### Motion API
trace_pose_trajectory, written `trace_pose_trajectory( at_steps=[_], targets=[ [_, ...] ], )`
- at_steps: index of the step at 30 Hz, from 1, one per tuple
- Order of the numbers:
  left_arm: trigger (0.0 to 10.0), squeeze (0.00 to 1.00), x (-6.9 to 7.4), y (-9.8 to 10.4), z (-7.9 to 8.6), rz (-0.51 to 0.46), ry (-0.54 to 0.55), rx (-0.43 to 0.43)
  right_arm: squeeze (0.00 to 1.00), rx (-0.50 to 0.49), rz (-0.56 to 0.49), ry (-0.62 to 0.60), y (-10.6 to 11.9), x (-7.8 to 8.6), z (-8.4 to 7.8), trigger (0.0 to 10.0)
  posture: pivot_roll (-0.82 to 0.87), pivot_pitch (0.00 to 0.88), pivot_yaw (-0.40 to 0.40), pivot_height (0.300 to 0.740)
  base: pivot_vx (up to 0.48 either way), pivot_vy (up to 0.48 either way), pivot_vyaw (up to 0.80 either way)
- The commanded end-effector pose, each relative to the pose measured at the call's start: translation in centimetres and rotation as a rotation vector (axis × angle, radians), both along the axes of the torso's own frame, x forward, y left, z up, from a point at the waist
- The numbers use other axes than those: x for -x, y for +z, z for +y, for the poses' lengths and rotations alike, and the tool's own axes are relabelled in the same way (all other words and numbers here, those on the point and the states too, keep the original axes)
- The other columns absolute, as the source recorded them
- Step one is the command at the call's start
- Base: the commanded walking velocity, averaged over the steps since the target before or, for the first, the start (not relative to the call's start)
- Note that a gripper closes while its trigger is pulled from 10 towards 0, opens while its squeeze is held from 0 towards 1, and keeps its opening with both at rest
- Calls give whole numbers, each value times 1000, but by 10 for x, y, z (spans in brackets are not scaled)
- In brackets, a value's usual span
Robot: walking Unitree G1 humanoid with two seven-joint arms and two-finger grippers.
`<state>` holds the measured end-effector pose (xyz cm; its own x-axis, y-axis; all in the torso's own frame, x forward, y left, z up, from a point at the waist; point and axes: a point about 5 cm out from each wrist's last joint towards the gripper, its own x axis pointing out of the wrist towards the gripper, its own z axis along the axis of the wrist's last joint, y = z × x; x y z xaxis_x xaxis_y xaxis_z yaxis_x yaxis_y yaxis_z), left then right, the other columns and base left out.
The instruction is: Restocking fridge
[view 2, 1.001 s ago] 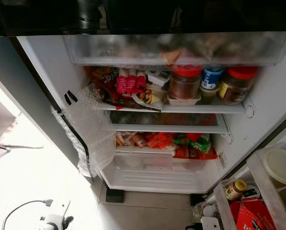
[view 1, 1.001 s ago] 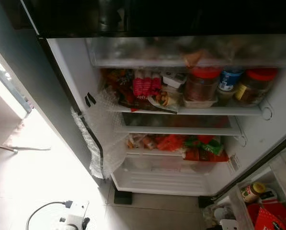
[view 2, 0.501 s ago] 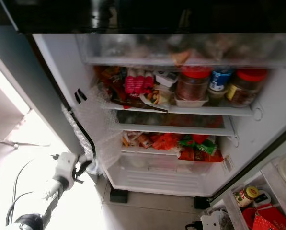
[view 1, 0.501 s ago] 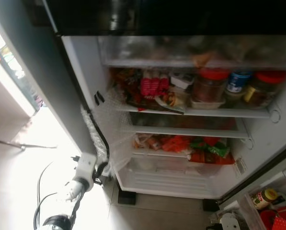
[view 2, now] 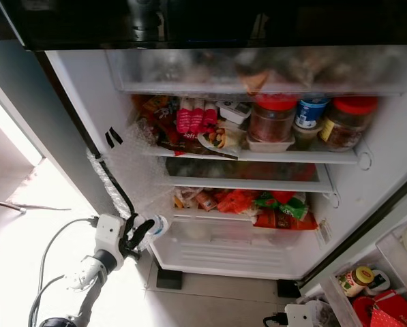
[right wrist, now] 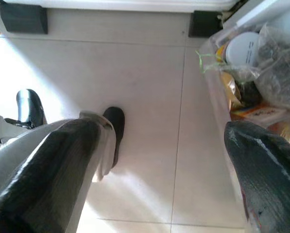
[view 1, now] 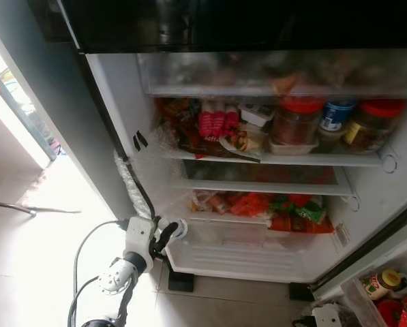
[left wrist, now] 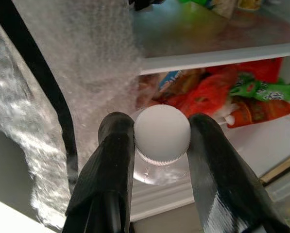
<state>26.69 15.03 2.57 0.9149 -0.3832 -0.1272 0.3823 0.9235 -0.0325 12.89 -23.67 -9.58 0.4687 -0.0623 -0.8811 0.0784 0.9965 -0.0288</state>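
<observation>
A: So, starting at the left: what has the left hand (left wrist: 159, 141) got?

B: A clear bottle (left wrist: 162, 145) with a white cap, pinched by the cap between its two black fingers (left wrist: 113, 160). It is held just outside the fridge (view 2: 87, 88), at the left front corner of the bottom drawer (view 2: 217, 248), close to the bubble wrap (left wrist: 76, 63) that hangs off the fridge's left wall.

A: And the worry?

B: The grip sits high, at the cap. I'd judge the bottle could swing or slip as the arm reaches in. The wrap and the black cable (view 2: 114, 184) beside it could also snag the fingers or the bottle.

A: Further right?

B: The lower shelf (view 2: 244, 221) is packed with red and green packets (view 2: 275, 208), and the shelf above is crowded with jars (view 2: 271, 119). Pushing the bottle in could knock something off the front edge.

A: The right hand (right wrist: 164, 165)?

B: Wide open, empty, hanging over the floor (right wrist: 145, 97) beside the door bin (view 2: 367, 286).
</observation>
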Motion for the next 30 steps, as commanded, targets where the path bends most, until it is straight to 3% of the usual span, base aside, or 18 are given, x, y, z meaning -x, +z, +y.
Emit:
trace_pose_trajectory(
  at_steps=[1, 13, 30],
  targets=[
    [10000, 0, 1, 2, 2, -3, 1, 17, 0, -6, 7, -11, -1, 2, 1, 10000, -32, 64, 47, 740, 0, 0, 0],
    [10000, 0, -4, 15, 17, -8, 67, 11, 0, -7, 5, -43, -1, 4, -2, 10000, -39, 72, 33, 740, 0, 0, 0],
    [10000, 0, -5, 18, 23, 14, 87, -31, 0, -10, 31, -18, -4, 10, 2, 10000, -41, 43, 43, 740, 0, 0, -665]
  ],
)
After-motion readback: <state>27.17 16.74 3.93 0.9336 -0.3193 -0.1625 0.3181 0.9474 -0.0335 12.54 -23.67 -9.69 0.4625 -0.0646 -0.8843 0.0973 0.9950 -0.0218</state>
